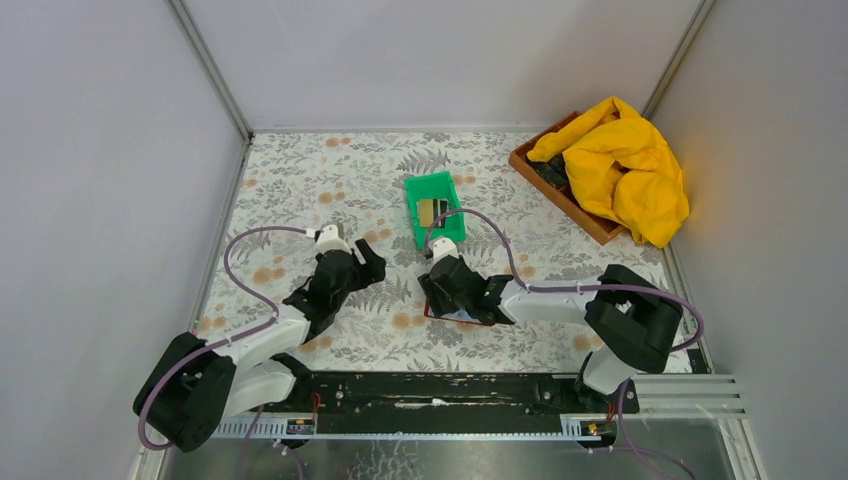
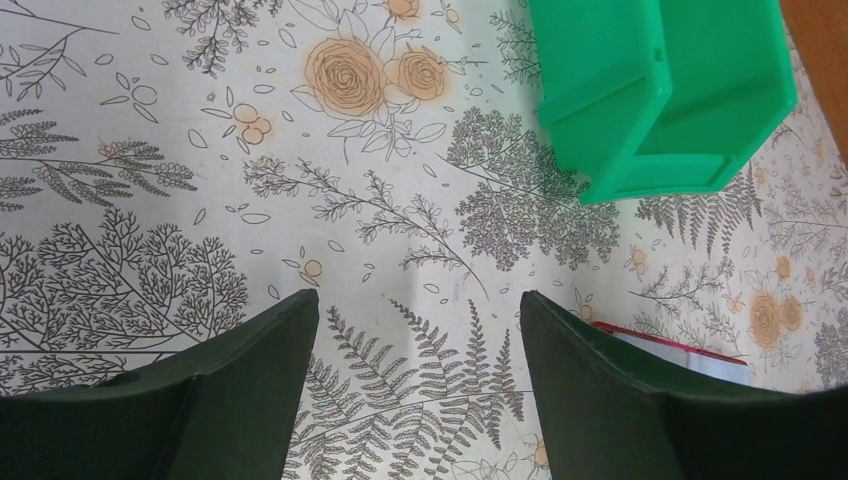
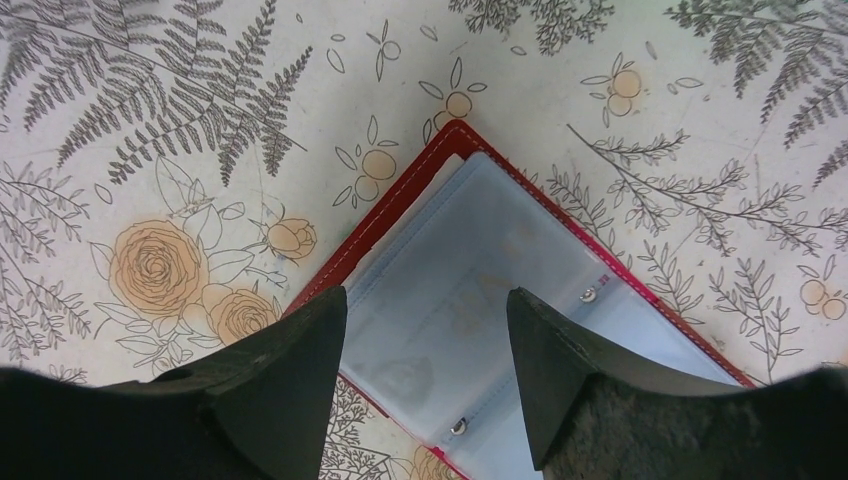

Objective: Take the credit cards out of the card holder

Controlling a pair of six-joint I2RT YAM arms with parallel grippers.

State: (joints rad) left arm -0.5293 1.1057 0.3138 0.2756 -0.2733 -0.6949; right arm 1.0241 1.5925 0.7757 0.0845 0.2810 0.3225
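Note:
The card holder [image 3: 520, 270] lies open on the floral cloth, dark red with pale blue-grey sleeves and snap studs. My right gripper [image 3: 427, 300] hangs open just above it, one finger on each side of a sleeve, nothing between them. From above, the card holder [image 1: 458, 316] peeks out under the right gripper [image 1: 440, 295]. Credit cards [image 1: 430, 210], gold-tan and dark, lie in the green bin [image 1: 447, 188]. My left gripper [image 1: 370, 263] is open and empty over bare cloth, left of the holder. In the left wrist view the gripper [image 2: 420, 310] faces the bin [image 2: 660, 90], with the holder's [image 2: 690, 352] edge at its right finger.
A wooden tray [image 1: 560, 192] holding a crumpled yellow cloth [image 1: 625, 165] stands at the back right corner. Grey walls close in the floral tabletop on three sides. The arms' mounting rail runs along the near edge.

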